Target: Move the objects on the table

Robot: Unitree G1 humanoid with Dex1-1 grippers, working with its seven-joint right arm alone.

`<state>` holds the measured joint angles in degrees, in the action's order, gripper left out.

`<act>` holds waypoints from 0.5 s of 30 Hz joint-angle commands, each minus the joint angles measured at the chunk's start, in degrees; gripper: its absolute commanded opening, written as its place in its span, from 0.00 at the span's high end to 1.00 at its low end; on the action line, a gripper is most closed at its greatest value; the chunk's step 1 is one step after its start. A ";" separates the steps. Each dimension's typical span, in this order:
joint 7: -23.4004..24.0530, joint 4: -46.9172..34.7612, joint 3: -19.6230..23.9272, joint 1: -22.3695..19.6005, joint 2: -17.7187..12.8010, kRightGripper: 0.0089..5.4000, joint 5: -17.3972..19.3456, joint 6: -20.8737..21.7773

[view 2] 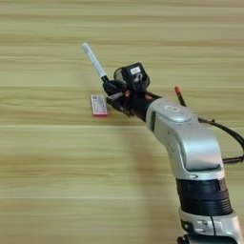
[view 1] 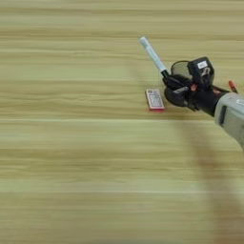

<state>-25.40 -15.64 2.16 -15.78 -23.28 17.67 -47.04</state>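
the grey-white marker (view 2: pixel 93 60) slanted up and to my left, its black-capped end pinched between my fingers (view 2: pixel 112 86), closed on it. just below lay the small red-white flat box (view 2: pixel 99 105) on the table (view 2: pixel 47 181), beside my gripper (view 2: pixel 114 91). the mesh pen cup (view 1: pixel 180 69) sat behind my hand, the red pen (view 2: pixel 179 96) further right. holding so near the end, i judged the marker could pivot or slip, or i might nudge the box. its label was too small to read.
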 commanded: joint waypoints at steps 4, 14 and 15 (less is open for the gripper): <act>0.15 1.67 -3.52 -2.81 1.13 0.87 -1.62 2.10; 0.94 10.13 -6.80 -4.25 4.07 0.87 -4.33 3.15; 1.05 10.87 -6.85 -4.43 4.30 0.87 -4.62 3.29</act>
<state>-25.35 -4.43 -5.28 -15.58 -18.88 13.90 -46.72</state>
